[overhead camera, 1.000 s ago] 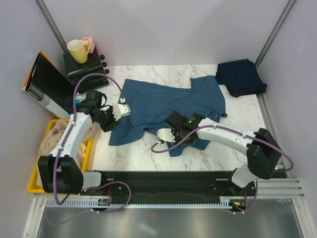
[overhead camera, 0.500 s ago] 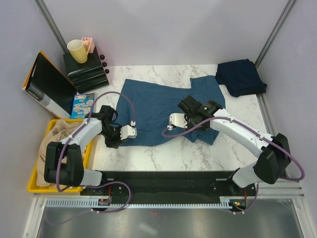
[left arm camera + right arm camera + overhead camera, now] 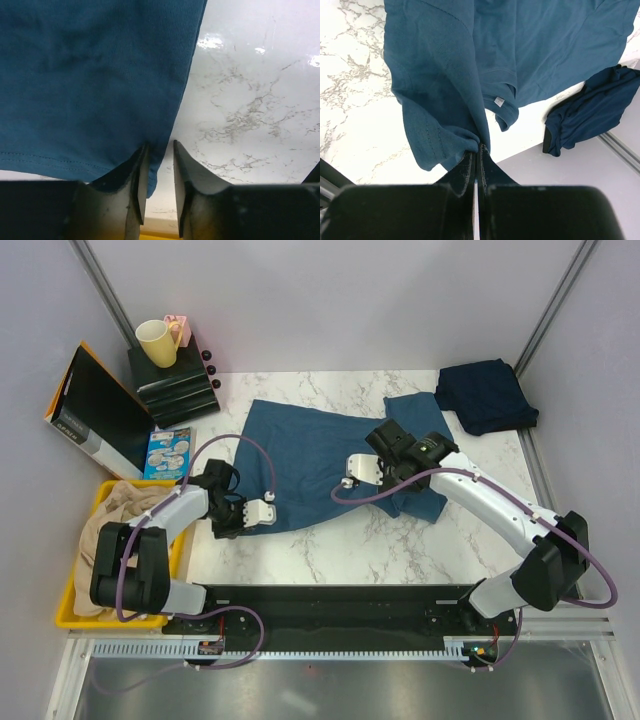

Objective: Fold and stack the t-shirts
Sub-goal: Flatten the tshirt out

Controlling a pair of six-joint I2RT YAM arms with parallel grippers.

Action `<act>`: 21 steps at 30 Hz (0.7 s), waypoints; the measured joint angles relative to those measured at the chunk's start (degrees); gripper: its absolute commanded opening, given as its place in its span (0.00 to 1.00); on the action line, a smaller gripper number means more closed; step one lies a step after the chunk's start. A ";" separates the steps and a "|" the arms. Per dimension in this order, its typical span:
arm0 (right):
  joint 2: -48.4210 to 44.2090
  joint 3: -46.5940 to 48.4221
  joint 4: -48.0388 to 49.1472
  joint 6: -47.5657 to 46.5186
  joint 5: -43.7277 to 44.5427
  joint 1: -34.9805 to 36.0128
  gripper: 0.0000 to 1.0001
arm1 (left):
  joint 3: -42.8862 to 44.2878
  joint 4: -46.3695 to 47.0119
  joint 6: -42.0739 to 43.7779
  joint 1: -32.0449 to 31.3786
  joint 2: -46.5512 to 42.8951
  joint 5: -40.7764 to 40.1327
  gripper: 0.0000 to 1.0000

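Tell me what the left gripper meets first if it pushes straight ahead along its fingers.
The steel-blue t-shirt: its edge lies in the open gap of the left gripper, so it would likely slide further onto that cloth, with bare table beside it.

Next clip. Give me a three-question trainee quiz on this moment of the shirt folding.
1. True or false: the navy shirt lies on top of the blue shirt.
2. What does the right pincer grip? A) nothing B) blue shirt C) navy shirt
3. Which pincer has its jaws apart?
Key: 1 false; 2 B; 3 left pincer.
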 measured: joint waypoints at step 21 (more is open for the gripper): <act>-2.38 4.26 -7.21 0.44 -1.18 -0.04 0.00 | 10.29 -10.27 0.50 0.37 -5.29 2.60 0.02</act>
